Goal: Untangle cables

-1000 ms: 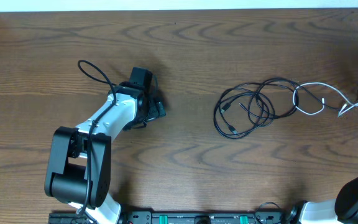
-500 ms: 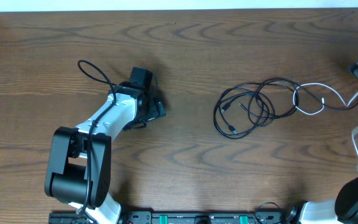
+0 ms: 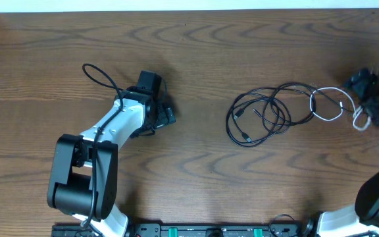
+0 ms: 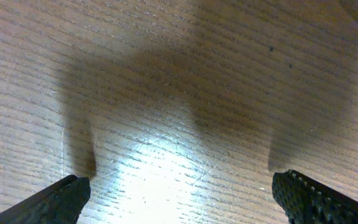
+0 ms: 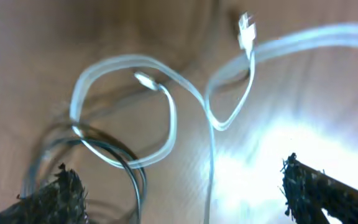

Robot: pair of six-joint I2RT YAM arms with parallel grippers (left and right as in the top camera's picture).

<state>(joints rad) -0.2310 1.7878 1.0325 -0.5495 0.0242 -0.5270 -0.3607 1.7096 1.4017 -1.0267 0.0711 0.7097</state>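
Across the lower frame, the dark brown tabletop [image 3: 196,164] runs matte, its wavy wood grain streaked. Left of centre, the left gripper [image 4: 179,186] hangs with jaws wide apart. Right of centre, thin black cables [image 3: 263,113] lie in loose coils, a glossy white cable [image 5: 123,60] looping through their right edge. Just beside it the right gripper [image 5: 182,183] has its jaws apart, holding nothing

Your work surface
You have a dark wood-grain table [image 3: 196,171]; a pale strip [image 3: 176,5], perhaps a wall, borders its far edge, a black rail [image 3: 209,231] its near one.
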